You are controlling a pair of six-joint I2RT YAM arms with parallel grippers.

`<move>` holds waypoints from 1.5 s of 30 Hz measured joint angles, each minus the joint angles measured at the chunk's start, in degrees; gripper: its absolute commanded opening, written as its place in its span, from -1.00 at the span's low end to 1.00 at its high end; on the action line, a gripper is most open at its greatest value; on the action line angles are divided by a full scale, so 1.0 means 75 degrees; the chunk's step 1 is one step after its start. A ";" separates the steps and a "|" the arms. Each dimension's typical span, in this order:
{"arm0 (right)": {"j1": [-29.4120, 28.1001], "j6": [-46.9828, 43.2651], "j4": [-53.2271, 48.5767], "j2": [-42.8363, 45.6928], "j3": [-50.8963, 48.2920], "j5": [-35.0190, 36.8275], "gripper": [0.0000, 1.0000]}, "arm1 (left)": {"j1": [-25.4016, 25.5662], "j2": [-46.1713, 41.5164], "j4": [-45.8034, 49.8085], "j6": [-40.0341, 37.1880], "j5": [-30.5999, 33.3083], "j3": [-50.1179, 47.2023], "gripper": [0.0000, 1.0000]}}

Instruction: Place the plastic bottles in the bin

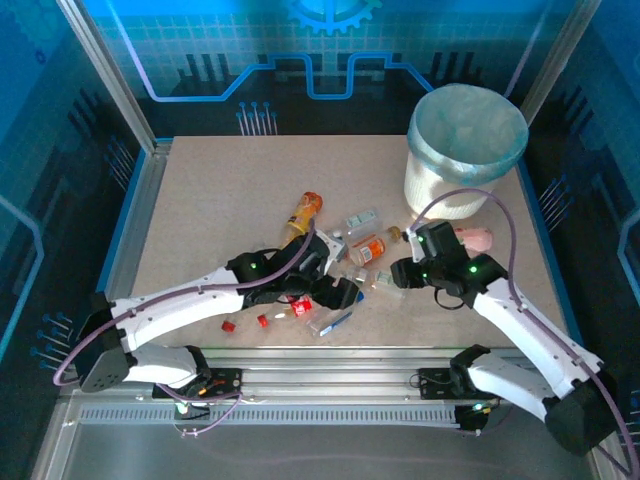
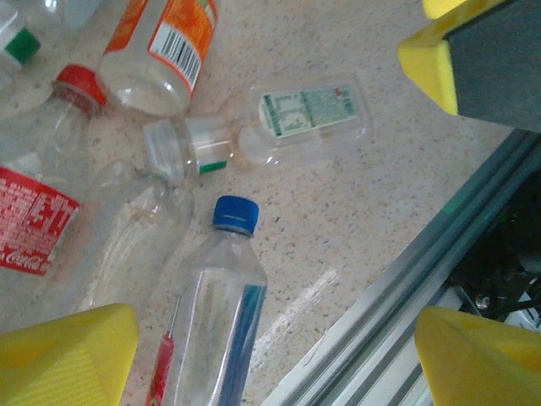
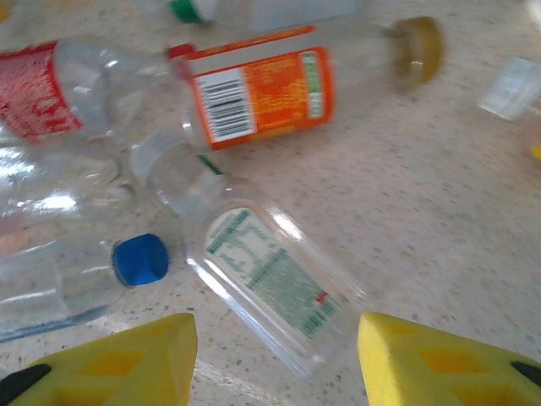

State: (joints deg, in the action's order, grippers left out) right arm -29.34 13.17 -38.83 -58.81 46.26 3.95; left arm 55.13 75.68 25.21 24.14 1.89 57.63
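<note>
While spread, right end effector (image 3: 275, 338) over bottle (image 3: 262, 275).

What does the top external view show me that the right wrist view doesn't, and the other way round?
Top external: the bin at the table's far right, a pink bottle lying near its base, and an orange-yellow bottle further left. Right wrist: a clear green-printed bottle lying on its side under the open right gripper, with a blue cap beside it. Both: the orange-labelled bottle lying on its side in the cluster.
</note>
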 measured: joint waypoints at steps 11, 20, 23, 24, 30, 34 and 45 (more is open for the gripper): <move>-0.1536 -0.0828 0.0044 -0.2608 0.1842 -0.0047 0.04 | -0.1478 -0.1285 0.0828 0.0172 0.0329 -0.0565 0.74; -0.3322 -0.2401 0.0064 -0.3789 0.3045 -0.0070 0.04 | -0.2162 -0.2888 0.2436 0.0152 0.0941 -0.0586 0.75; -0.4097 -0.3194 0.0178 -0.4118 0.3378 -0.0041 0.05 | -0.2623 -0.3077 0.3550 0.0216 0.1128 -0.0111 0.80; -0.4299 -0.3416 0.0236 -0.4214 0.3453 -0.0020 0.05 | -0.2748 -0.3077 0.3838 0.0251 0.1160 0.0085 0.83; -0.5085 -0.4602 0.1119 -0.4806 0.3547 -0.0166 0.10 | -0.3404 -0.3614 0.4995 0.0597 0.0851 0.0568 0.84; -0.5458 -0.5260 0.1836 -0.5266 0.3547 -0.0213 0.11 | -0.3946 -0.3824 0.5193 0.0650 0.0592 0.0565 0.87; -0.5785 -0.6376 0.2806 -0.6298 0.3870 -0.0440 0.11 | -0.7933 -0.2973 0.4310 -0.0149 -0.1253 0.0568 0.82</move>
State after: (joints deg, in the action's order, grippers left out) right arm -72.73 -34.65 -17.78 -106.04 75.29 0.64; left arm -4.36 53.39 57.54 23.03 -7.51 61.89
